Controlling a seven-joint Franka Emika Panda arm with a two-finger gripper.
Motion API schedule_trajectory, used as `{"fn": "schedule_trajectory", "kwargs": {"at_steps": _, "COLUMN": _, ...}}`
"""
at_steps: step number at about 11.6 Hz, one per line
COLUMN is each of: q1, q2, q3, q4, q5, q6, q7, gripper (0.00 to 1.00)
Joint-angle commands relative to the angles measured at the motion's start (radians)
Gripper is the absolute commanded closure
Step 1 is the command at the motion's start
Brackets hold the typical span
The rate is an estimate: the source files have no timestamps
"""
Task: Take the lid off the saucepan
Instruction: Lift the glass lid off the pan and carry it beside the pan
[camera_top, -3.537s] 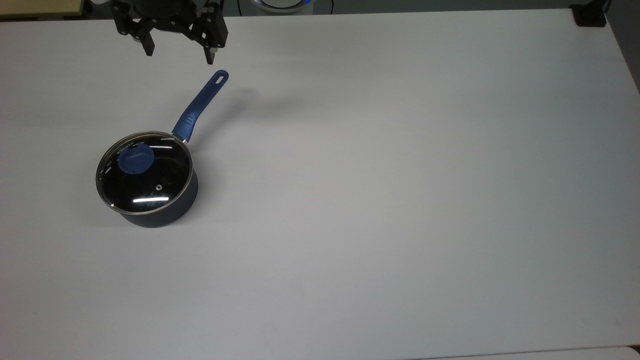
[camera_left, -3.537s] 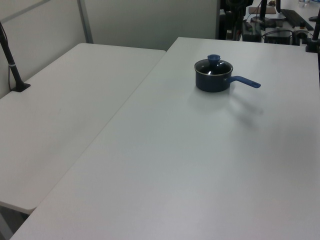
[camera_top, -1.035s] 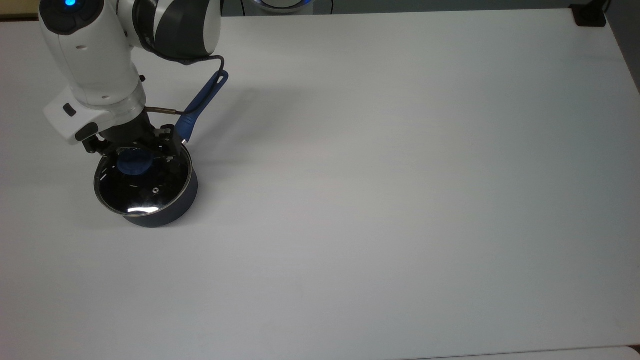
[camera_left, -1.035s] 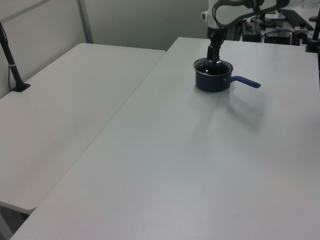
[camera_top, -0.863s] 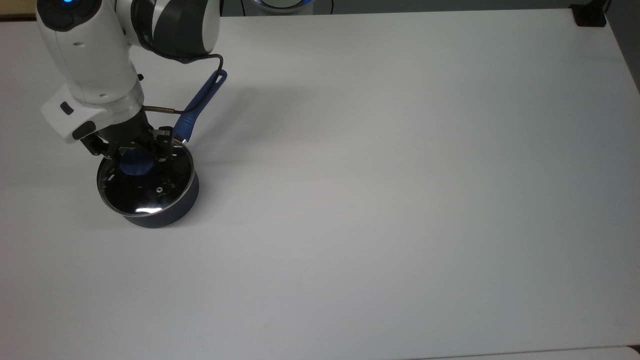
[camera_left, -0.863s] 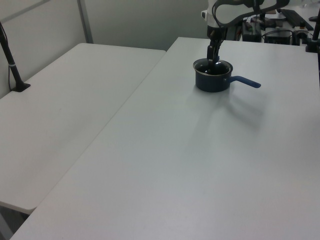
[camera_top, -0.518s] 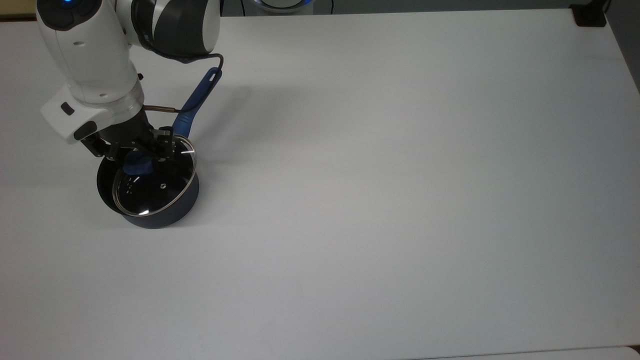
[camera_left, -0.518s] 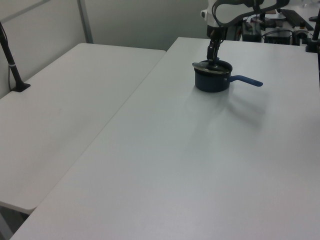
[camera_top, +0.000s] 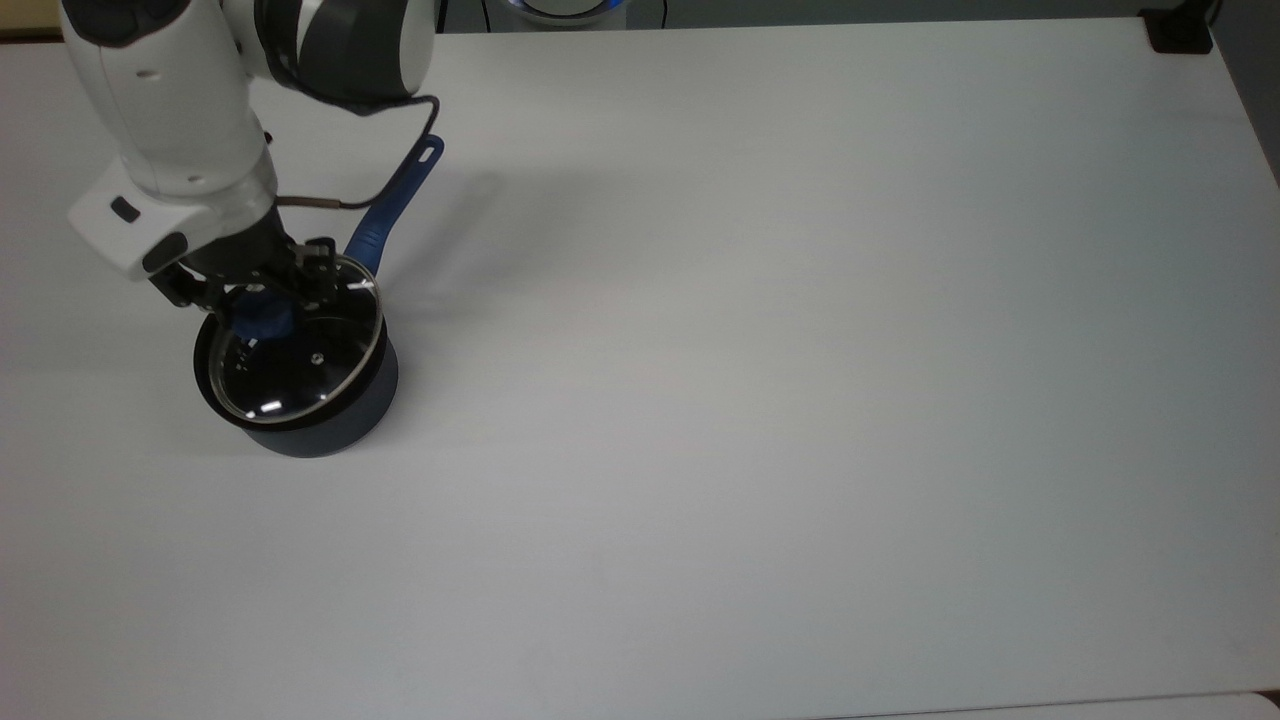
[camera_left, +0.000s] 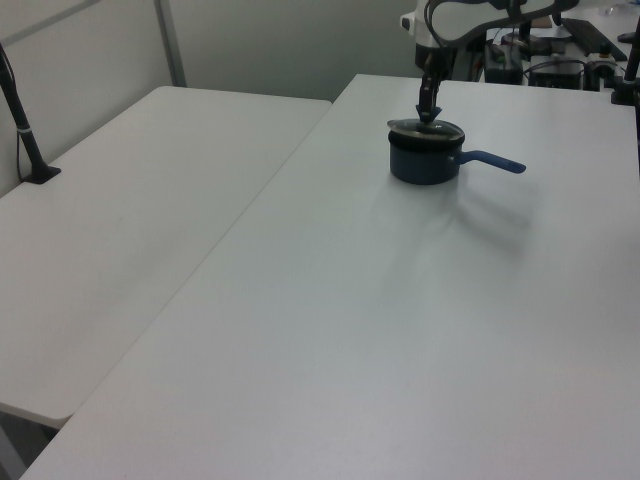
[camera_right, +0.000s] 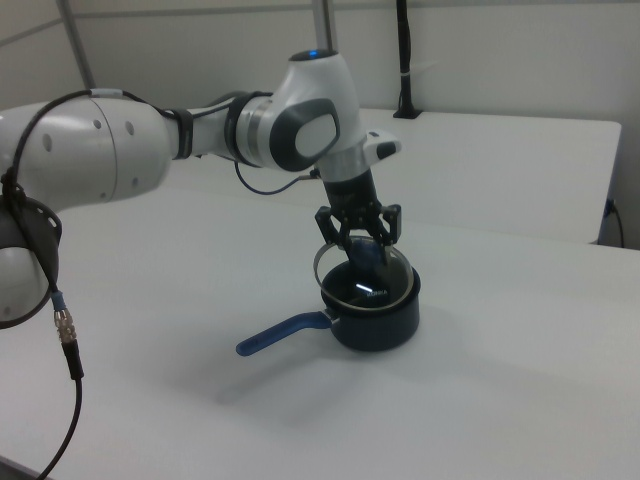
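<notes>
1. Saucepan (camera_top: 330, 420) sat near the top view's left edge of the white worktop (camera_top: 800, 400), its long blue handle (camera_top: 395, 205) angled up toward the top view's upper right.
2. Gripper (camera_top: 262, 300) hung directly over the pan, clamped on the blue knob (camera_top: 262, 318) of the lid (camera_top: 300, 360); fingers pressed in from either side of the knob.
3. Lid looked raised and tilted: in the right view its rim (camera_right: 330, 252) stood clear of the pan wall (camera_right: 385, 325) on the right view's left, while the opposite edge sat low, at or near the pan's rim. Contact there could not be told.
4. In the left view the lid (camera_left: 425, 127) read as a thin disc just above the pan (camera_left: 425, 162), with the gripper (camera_left: 428, 108) straight above it.
5. Step in hand, as judged: lifting the lid free. Task roughly half done; lid not yet clear of the pan.
6. To do it well: rise straight up until the low edge clears the rim, then carry sideways. A sideways move too soon could catch the rim and drag the pan.
7. Hold on a round knob risks swing or slip, so slow travel and a firm clamp seem wise.
8. Open worktop toward the top view's right offered plenty of room to set the lid down.
</notes>
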Motion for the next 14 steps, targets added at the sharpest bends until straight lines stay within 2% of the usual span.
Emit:
{"fn": "schedule_trajectory", "kwargs": {"at_steps": 1, "q1": 0.008, "q2": -0.052, "q3": -0.010, "q4": 0.012, "q5": -0.042, "q6": -0.054, "q7": -0.060, "gripper": 0.52}}
{"fn": "schedule_trajectory", "kwargs": {"at_steps": 4, "q1": -0.002, "q2": -0.081, "q3": -0.022, "q4": -0.019, "q5": -0.085, "q6": -0.048, "q7": -0.113, "gripper": 0.52}}
{"fn": "schedule_trajectory", "kwargs": {"at_steps": 7, "q1": -0.041, "q2": -0.094, "q3": -0.120, "q4": -0.075, "q5": -0.087, "q6": 0.001, "q7": -0.204, "gripper": 0.52}}
{"fn": "schedule_trajectory", "kwargs": {"at_steps": 9, "q1": -0.108, "q2": -0.090, "q3": -0.125, "q4": -0.141, "q5": -0.094, "q6": 0.093, "q7": -0.251, "gripper": 0.52}}
{"fn": "schedule_trajectory", "kwargs": {"at_steps": 11, "q1": -0.148, "q2": -0.087, "q3": -0.127, "q4": -0.228, "q5": -0.146, "q6": 0.167, "q7": -0.270, "gripper": 0.52}}
{"fn": "schedule_trajectory", "kwargs": {"at_steps": 14, "q1": -0.139, "q2": -0.130, "q3": -0.136, "q4": -0.400, "q5": -0.200, "q6": 0.273, "q7": -0.269, "gripper": 0.52}}
